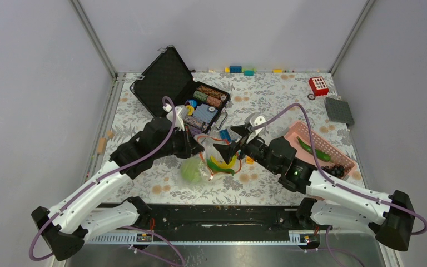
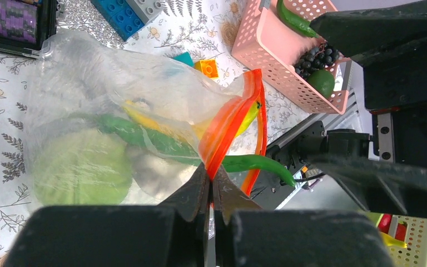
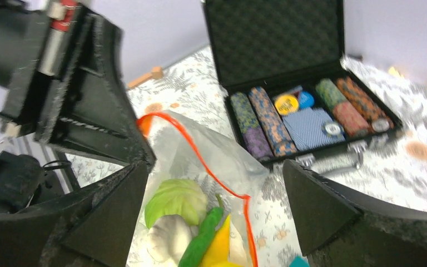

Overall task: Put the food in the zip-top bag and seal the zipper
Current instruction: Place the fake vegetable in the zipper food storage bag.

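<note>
Resting mid-table (image 1: 289, 94) between the arms, the clear zip-top bag (image 2: 89, 94) runs lengthwise left to right, its mouth facing the right arm. The left gripper (image 2: 211, 186) is pinched tight on the orange-red zipper (image 2: 228, 125), and a long green pod (image 2: 161, 142) lies lengthwise, its tip poking out past the mouth. The right gripper (image 3: 216, 167) hovers over the mouth, fingers spread wide, holding nothing.

Zip-top bag (image 2: 89, 83) clear glossy plastic; basket (image 2: 267, 50) matt pink plastic.
</note>
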Motion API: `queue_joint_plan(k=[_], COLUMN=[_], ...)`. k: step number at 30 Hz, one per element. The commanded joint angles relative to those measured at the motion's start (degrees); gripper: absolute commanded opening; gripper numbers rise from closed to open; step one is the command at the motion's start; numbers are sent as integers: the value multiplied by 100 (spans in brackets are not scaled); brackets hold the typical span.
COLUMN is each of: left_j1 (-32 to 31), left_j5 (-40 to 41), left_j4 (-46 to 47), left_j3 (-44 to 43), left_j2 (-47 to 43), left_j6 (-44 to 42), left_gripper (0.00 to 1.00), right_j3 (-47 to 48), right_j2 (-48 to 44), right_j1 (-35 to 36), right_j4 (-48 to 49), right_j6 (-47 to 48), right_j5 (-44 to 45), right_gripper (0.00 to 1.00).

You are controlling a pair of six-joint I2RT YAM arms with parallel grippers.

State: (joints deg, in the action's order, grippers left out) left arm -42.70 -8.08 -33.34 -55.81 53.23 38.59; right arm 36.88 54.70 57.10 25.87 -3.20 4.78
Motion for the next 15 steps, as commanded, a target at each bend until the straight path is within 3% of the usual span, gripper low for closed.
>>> queue_joint_plan(k=[1,8,15], left_j1=[49,67,68], left_j5=[258,307,129], left_j4=[293,289,301], left_j3=[-270,-200,-202], left_j2=[-62,-157,-80], left_j6=[-78,-111,-178], left_gripper=[0,0,0], right_j3=[638,1182,357], right_j2=[-38,-315,-1130], right_j1=[29,19,19], right_j4=[-1912,-4333,-4616], right_j6=[-926,-1782,-2438], right_j5=[1234,2441,1405], right_gripper=[100,99,93])
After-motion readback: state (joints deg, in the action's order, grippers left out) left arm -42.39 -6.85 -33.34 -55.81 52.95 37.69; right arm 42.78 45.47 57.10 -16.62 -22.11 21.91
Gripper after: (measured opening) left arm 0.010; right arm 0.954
